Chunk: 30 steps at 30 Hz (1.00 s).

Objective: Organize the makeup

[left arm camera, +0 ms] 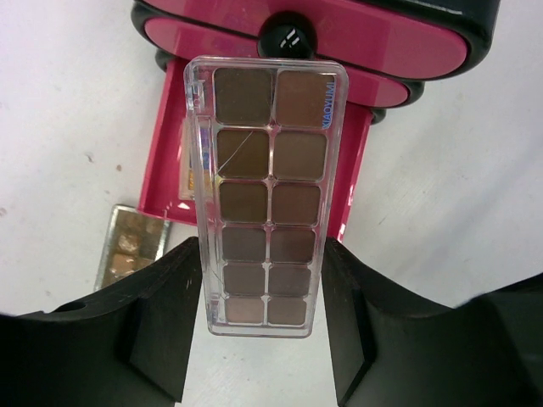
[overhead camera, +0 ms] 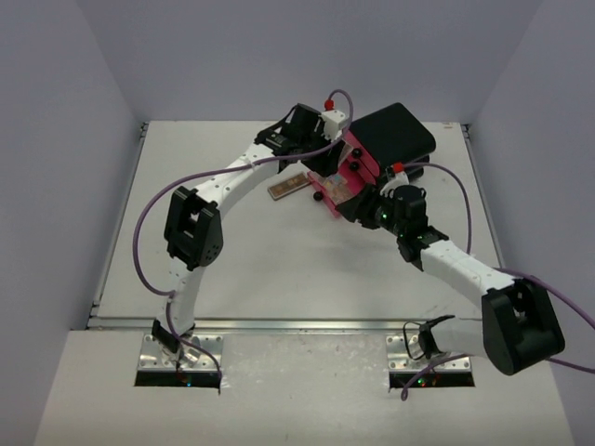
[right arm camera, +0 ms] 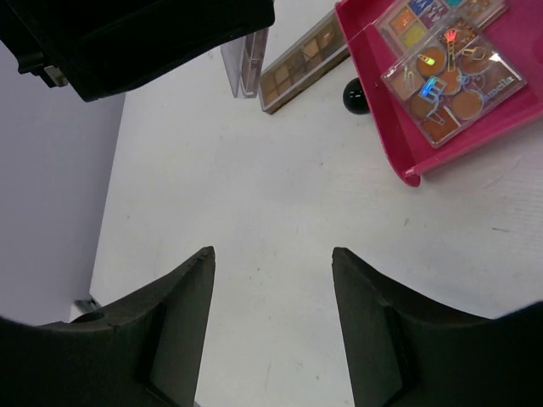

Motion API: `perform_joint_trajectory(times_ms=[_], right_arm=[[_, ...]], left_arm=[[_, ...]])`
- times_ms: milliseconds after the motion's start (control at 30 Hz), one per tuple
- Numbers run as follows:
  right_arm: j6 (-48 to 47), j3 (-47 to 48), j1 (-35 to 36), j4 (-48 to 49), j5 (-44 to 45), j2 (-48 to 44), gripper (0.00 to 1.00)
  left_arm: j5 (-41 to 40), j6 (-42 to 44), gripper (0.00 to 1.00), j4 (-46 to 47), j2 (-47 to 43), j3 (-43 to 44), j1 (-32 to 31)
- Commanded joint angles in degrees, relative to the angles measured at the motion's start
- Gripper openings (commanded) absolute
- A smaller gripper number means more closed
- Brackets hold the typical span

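Note:
My left gripper (left arm camera: 261, 248) is shut on a clear eyeshadow palette (left arm camera: 265, 170) of brown shades, its fingers (left arm camera: 170, 305) pressing the long sides. The palette hangs over an open pink drawer (left arm camera: 165, 182). A second, tan palette (left arm camera: 127, 242) lies on the table left of the drawer, also in the right wrist view (right arm camera: 301, 68). My right gripper (right arm camera: 271, 254) is open over bare table with nothing between its fingers. In the pulled-out drawer (right arm camera: 399, 153) lie two colourful palettes (right arm camera: 445, 80).
The big black box (overhead camera: 395, 135) with pink drawers and black knobs (left arm camera: 287, 36) stands at the back right of the table. A black knob (right arm camera: 356, 96) shows beside the open drawer. Grey walls close the table at the back and sides.

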Motion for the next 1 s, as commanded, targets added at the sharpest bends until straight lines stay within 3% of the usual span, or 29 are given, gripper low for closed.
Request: perform_joint_trajectory(times_ms=[0, 167, 600, 833, 933, 967], right_arm=[[5.37, 0.03, 2.82, 18.74, 8.06, 3.40, 0.60], [8.45, 2.26, 3.51, 26.04, 8.08, 11.28, 0.60], [11.00, 9.28, 3.81, 30.55, 9.83, 22.19, 0.53], [12.62, 10.08, 4.13, 30.94, 11.58, 24.71, 0.42], [12.71, 10.35, 4.31, 31.98, 12.57, 25.39, 0.34], [12.84, 10.53, 4.31, 32.25, 12.83, 25.72, 0.28]], left_arm=[[3.16, -4.93, 0.00, 3.67, -3.32, -0.13, -0.38], [3.37, -5.21, 0.00, 3.76, -3.32, -0.30, -0.38], [4.74, -6.24, 0.00, 4.51, -3.25, -0.77, -0.32], [5.33, -8.81, 0.00, 4.99, -3.41, -0.71, -0.21], [6.19, -9.39, 0.00, 4.90, -3.32, -0.88, -0.21], [6.45, -9.63, 0.00, 4.90, -3.25, -1.19, -0.21]])
